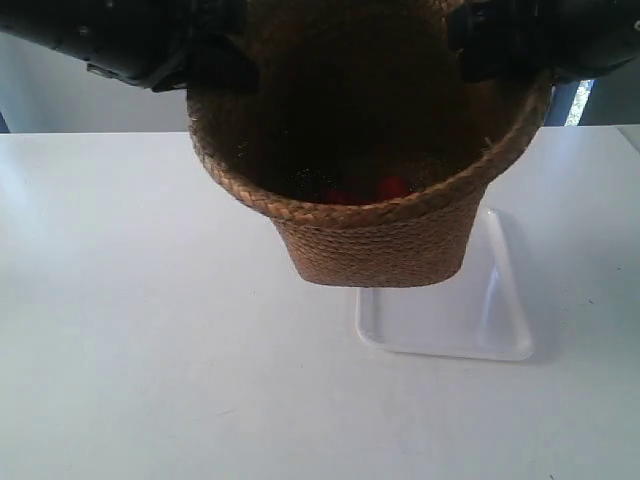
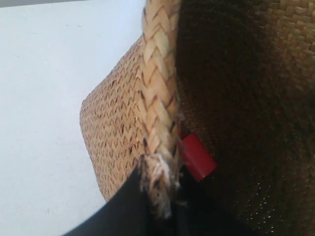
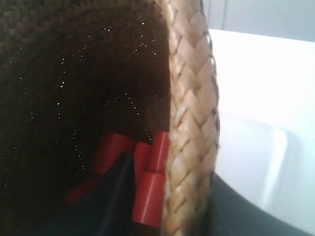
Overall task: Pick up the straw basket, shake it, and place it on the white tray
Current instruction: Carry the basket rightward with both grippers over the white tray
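Note:
The straw basket (image 1: 375, 240) hangs in the air, tilted toward the camera, its base over the near-left part of the white tray (image 1: 480, 320). Red pieces (image 1: 392, 187) lie inside it. My left gripper (image 2: 160, 196) is shut on the braided rim (image 2: 158, 98), one finger outside and one inside, close to a red block (image 2: 197, 157). My right gripper (image 3: 187, 211) is part open around the opposite rim (image 3: 192, 123), with red blocks (image 3: 150, 196) just inside. In the exterior view both black arms (image 1: 130, 40) reach to the rim from the top corners.
The white table (image 1: 150, 330) spreads all round beneath the basket. A strip of the tray (image 3: 275, 162) shows past the rim in the right wrist view. A grey wall and a window edge (image 1: 580, 100) stand behind the table.

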`<move>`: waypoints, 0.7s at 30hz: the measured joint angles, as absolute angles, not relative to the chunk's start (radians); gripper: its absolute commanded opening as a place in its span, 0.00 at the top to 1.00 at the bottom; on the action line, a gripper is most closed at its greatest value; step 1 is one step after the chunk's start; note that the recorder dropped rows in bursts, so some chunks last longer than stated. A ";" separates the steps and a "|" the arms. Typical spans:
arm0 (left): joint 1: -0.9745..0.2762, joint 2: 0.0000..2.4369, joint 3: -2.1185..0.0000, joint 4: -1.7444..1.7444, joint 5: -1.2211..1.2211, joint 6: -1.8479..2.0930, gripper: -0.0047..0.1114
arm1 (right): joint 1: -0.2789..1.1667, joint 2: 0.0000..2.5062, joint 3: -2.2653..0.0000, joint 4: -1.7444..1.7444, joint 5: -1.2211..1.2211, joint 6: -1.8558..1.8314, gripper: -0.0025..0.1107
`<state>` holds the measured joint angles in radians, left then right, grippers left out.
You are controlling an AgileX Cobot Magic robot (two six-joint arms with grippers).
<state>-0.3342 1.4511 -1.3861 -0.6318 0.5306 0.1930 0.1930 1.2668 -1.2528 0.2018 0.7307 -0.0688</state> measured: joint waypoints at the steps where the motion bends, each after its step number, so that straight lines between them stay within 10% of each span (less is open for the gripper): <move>1: -0.350 1.463 -1.395 -0.617 0.526 0.178 0.96 | 0.180 1.277 -1.265 0.200 0.753 -0.073 0.98; 21: -0.520 1.836 -1.751 -0.441 0.527 -0.034 0.96 | -0.039 1.453 -1.323 0.164 0.832 -0.141 0.98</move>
<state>-0.5200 1.8365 -1.7512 -0.4411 0.5267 -0.0344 -0.0394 1.4534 -1.3231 0.1644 0.8323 -0.1412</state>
